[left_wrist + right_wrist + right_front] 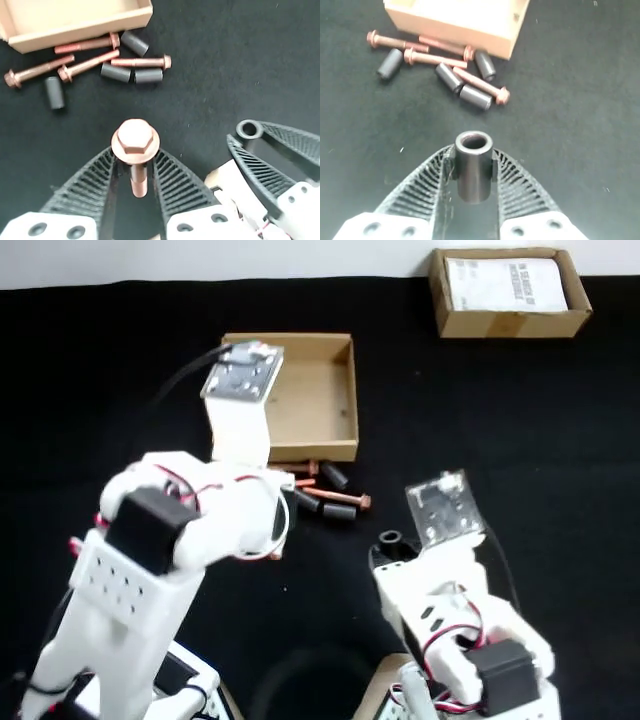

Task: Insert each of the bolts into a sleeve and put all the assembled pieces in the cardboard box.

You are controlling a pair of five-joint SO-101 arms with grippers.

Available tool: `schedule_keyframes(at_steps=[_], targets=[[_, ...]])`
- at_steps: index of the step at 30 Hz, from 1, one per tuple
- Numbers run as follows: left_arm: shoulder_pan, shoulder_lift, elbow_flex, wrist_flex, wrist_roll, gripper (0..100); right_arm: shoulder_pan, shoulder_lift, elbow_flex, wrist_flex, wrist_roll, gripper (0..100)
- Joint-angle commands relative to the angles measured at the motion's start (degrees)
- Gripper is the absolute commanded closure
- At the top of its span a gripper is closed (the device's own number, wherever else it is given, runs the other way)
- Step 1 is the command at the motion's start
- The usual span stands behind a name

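A copper bolt (135, 141) is clamped by its shank in the jaws of the left gripper (135, 155). The right gripper (472, 156) grips a dark sleeve (474, 172), at four o'clock from the cardboard box (312, 451). Loose bolts and sleeves (328, 496) lie on the black table (520, 440) at the box's six o'clock, just beside its wall.
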Motion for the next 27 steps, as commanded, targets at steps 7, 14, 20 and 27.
schedule_keyframes(at_steps=[7,14,20,27], targets=[[0.92,-19.38,29.85,-37.80,-0.62,99,-0.75,-16.84,28.88,-30.55,-0.44,99.1],[0.92,-23.69,37.58,-52.40,-0.53,99,-0.75,-17.80,35.21,-38.73,-2.20,99.1],[3.56,-23.25,37.85,-58.29,-6.68,99,-2.95,-17.71,35.47,-39.69,-6.51,99.1],[12.62,-22.37,38.55,-61.01,-10.64,99,-3.74,-17.71,35.47,-39.69,-7.30,99.1]])
